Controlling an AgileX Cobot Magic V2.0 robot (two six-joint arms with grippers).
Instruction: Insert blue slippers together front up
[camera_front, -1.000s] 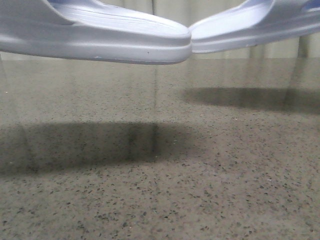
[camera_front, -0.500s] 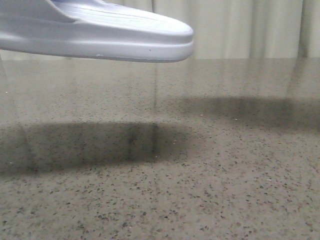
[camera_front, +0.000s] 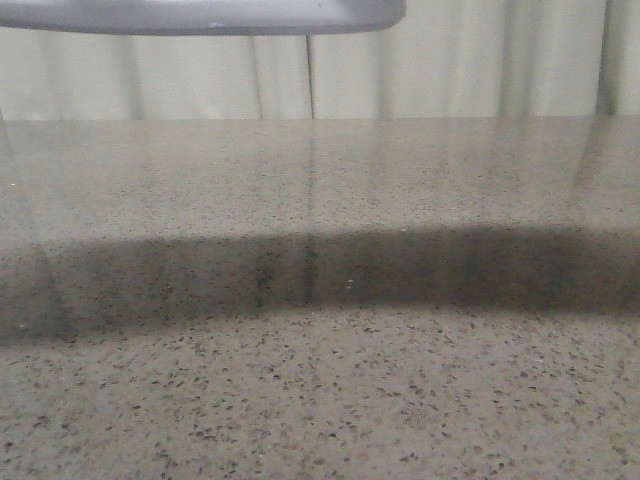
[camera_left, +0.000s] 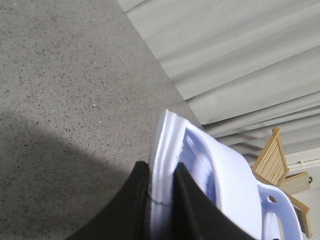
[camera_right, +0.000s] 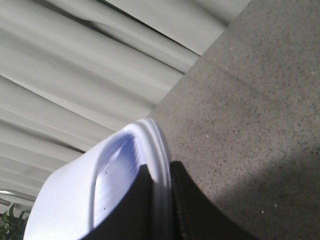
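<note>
Both pale blue slippers are held in the air above the speckled table (camera_front: 320, 400). In the front view only the sole edge of the left slipper (camera_front: 200, 14) shows along the top border; neither gripper shows there. In the left wrist view my left gripper (camera_left: 161, 172) is shut on the sole edge of one slipper (camera_left: 225, 180), with its strap and ribbed footbed visible. In the right wrist view my right gripper (camera_right: 161, 172) is shut on the sole edge of the other slipper (camera_right: 75, 195). The right slipper is out of the front view.
A pale pleated curtain (camera_front: 450, 60) hangs behind the table's far edge. A wooden chair (camera_left: 280, 165) stands beyond the table in the left wrist view. A green plant (camera_right: 7, 220) shows at the edge of the right wrist view. The slippers' shadows lie across the table.
Both slippers have risen: the right one left the front view first, the left one now shows only its sole edge at the top. Their shadows have merged into one band.
</note>
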